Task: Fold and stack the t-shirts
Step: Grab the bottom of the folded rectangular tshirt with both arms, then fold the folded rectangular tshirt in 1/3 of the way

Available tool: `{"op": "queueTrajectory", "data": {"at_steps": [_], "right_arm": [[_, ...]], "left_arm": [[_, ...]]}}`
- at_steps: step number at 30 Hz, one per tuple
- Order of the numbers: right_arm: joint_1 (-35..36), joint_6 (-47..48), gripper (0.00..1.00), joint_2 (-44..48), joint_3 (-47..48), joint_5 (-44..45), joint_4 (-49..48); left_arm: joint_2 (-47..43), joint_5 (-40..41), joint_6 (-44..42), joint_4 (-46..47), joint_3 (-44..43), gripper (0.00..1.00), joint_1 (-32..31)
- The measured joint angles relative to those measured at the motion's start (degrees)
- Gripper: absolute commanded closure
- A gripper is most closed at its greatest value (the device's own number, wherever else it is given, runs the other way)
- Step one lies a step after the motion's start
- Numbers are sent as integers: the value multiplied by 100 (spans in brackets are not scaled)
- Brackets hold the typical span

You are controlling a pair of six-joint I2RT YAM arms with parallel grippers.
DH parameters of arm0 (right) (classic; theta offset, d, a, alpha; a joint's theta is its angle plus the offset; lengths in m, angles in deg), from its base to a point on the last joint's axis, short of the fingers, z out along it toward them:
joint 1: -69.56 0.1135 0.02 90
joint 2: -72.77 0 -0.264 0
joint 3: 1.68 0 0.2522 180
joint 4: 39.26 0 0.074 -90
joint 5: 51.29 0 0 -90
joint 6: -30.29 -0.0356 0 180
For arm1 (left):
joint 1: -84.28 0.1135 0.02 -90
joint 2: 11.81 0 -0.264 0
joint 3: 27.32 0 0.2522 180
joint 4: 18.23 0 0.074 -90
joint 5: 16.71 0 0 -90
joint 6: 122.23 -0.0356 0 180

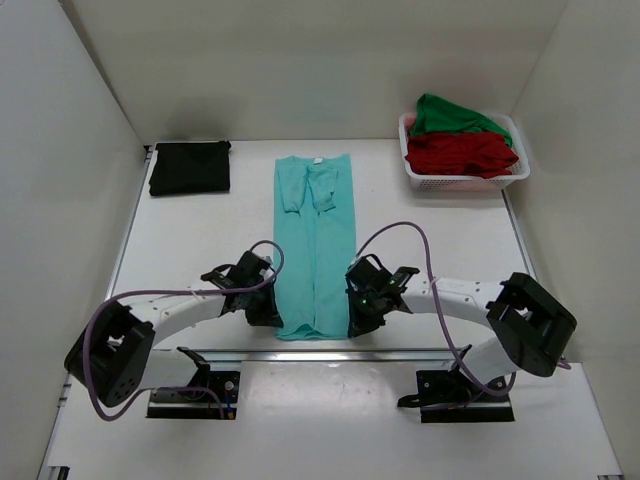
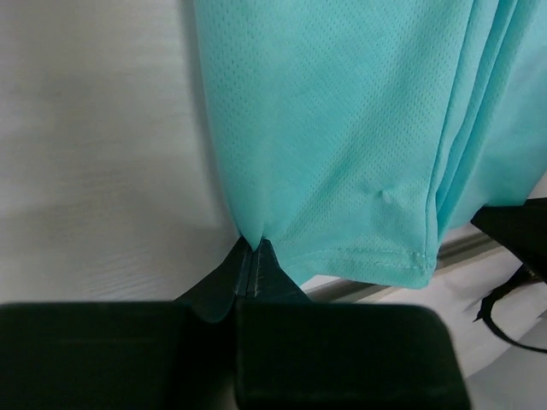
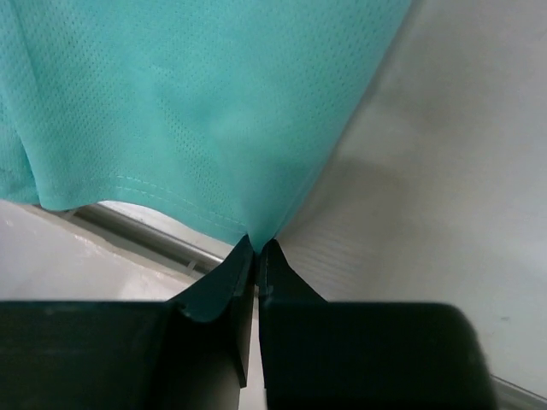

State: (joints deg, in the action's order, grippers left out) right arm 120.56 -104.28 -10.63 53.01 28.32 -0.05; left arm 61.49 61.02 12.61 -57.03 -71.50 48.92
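The teal t-shirt [image 1: 317, 240] lies as a long narrow strip down the middle of the table, sleeves folded in, white neck label at the far end. My left gripper [image 1: 270, 318] is shut on its near left hem corner [image 2: 253, 235]. My right gripper [image 1: 356, 322] is shut on its near right hem corner [image 3: 256, 232]. The hem lies on the table between them. A folded black t-shirt [image 1: 190, 167] lies at the far left. The red t-shirt [image 1: 460, 153] and the green t-shirt [image 1: 455, 115] lie bunched in the basket.
A white lattice basket [image 1: 468, 181] stands at the far right corner. White walls enclose the table on the left, far and right sides. The table's near edge with a metal rail [image 1: 330, 352] runs just under the hem.
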Motion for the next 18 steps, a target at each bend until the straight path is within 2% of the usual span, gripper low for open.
{"op": "queueTrajectory", "data": {"at_steps": [5, 9, 14, 18], "right_arm": [[-15, 44, 100, 90, 44, -380, 422], [-251, 166, 100, 188, 450, -905, 894], [-1167, 586, 100, 48, 1368, -1486, 1279], [-1987, 1071, 100, -693, 2367, -1786, 1502]], "left_arm": [[-564, -236, -197, -555, 74, 100, 79], [-763, -535, -389, -1040, -179, 100, 284], [-240, -748, -708, -1311, -1091, 100, 1056], [546, -800, -817, -1266, -1851, 100, 1565]]}}
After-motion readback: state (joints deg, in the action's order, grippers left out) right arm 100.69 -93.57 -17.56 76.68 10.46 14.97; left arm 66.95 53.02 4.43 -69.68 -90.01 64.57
